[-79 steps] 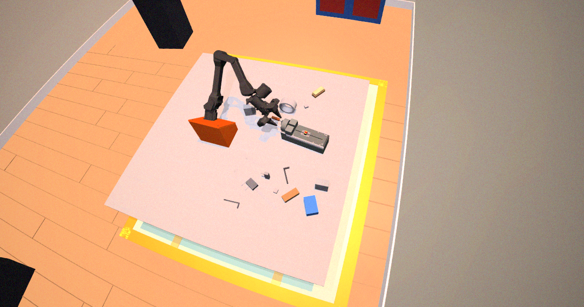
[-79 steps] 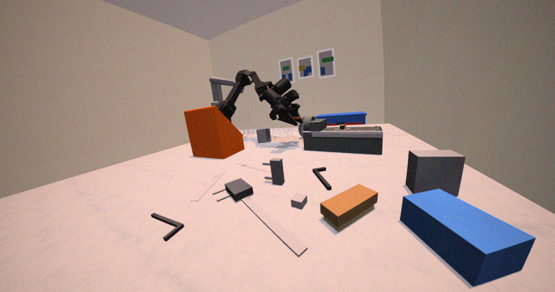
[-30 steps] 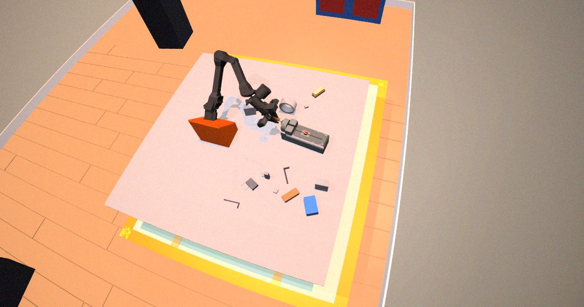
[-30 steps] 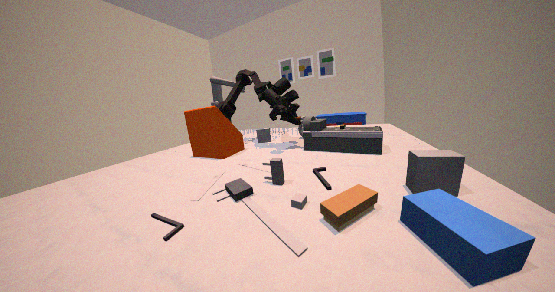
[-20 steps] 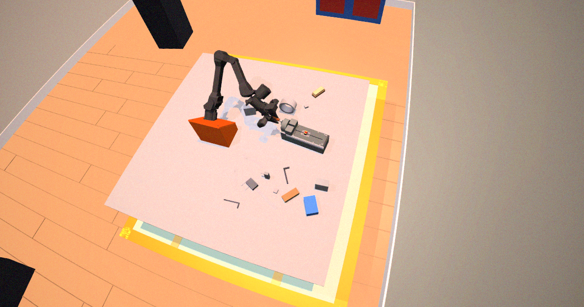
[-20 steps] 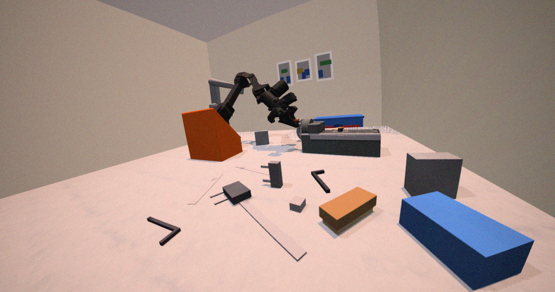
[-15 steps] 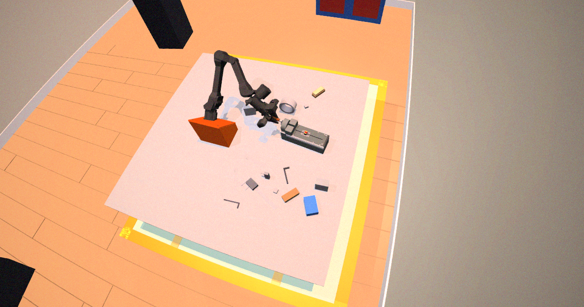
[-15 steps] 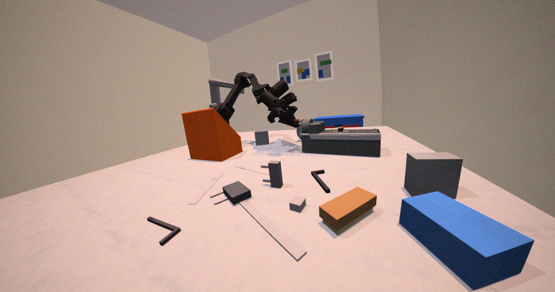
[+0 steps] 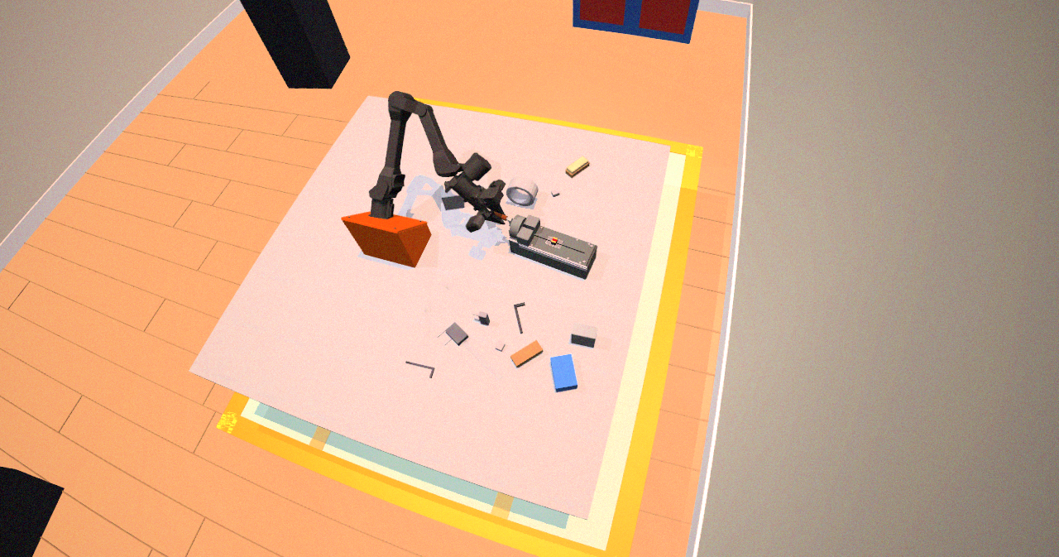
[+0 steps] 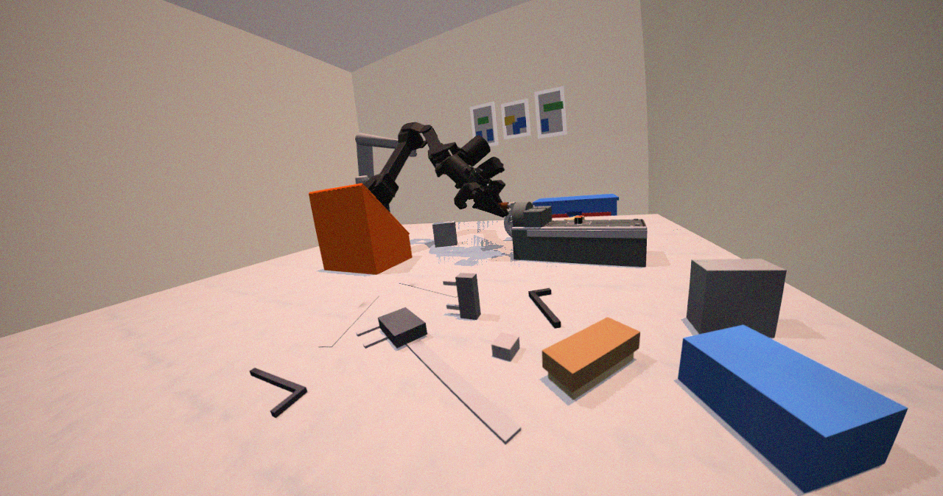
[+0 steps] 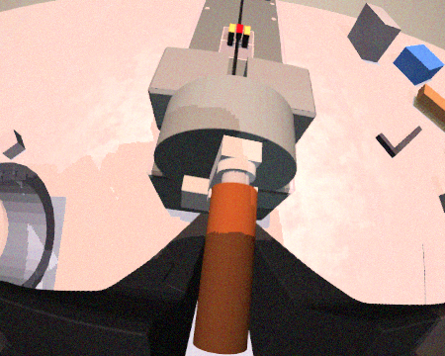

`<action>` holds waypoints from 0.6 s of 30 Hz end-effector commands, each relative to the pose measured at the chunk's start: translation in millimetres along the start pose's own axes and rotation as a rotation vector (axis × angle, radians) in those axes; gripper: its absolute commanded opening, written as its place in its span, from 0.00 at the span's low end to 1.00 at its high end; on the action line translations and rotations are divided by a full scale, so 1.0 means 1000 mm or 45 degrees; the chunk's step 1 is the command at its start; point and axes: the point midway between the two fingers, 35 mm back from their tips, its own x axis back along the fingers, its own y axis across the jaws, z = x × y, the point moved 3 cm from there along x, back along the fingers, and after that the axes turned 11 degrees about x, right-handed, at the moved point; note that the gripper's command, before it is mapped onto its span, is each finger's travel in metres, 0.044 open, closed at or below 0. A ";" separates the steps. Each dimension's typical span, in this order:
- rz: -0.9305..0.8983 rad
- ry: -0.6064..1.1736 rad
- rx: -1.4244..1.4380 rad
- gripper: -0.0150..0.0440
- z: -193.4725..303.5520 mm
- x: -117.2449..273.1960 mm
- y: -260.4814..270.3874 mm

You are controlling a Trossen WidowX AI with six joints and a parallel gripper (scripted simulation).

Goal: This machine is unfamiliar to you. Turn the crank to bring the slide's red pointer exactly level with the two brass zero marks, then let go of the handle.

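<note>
The machine (image 9: pixel 549 259) (image 10: pixel 578 249) (image 11: pixel 227 106) has a grey round housing at its arm-side end. The orange crank handle (image 11: pixel 228 292) (image 9: pixel 500 216) sticks out of it on a pale crank arm (image 11: pixel 241 148). My gripper (image 11: pixel 224 224) (image 9: pixel 505 218) (image 10: pixel 506 209) is shut on the handle, one dark finger on each side. In the wrist view the red pointer (image 11: pixel 239 28) sits between the left brass mark (image 11: pixel 231 28) and the right brass mark (image 11: pixel 247 31). It looks about level with them; a small offset cannot be told.
A grey ring (image 9: pixel 522 192) (image 11: pixel 35 222) stands beside the machine. An orange wedge block (image 9: pixel 392 241) (image 10: pixel 349 229) is at the arm's base. A blue block (image 9: pixel 563 372) (image 10: pixel 784 394), an orange block (image 9: pixel 526 353) (image 10: pixel 590 351) and a grey box (image 9: pixel 583 337) (image 10: pixel 735 298) lie on the other side.
</note>
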 end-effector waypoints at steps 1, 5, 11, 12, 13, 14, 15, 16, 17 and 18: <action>0.032 0.003 -0.014 0.25 0.002 0.000 -0.008; 0.032 0.004 -0.014 0.25 0.003 -0.001 -0.008; 0.032 0.004 -0.014 0.25 0.003 -0.001 -0.009; 0.032 0.004 -0.014 0.25 0.003 -0.001 -0.009; 0.032 0.004 -0.014 0.25 0.003 -0.001 -0.009; 0.032 0.004 -0.014 0.25 0.003 -0.001 -0.009; 0.032 0.004 -0.014 0.25 0.003 -0.001 -0.009; 0.032 0.004 -0.014 0.25 0.003 -0.001 -0.010; 0.032 0.004 -0.014 0.25 0.003 -0.001 -0.010; 0.032 0.004 -0.014 0.25 0.003 -0.001 -0.010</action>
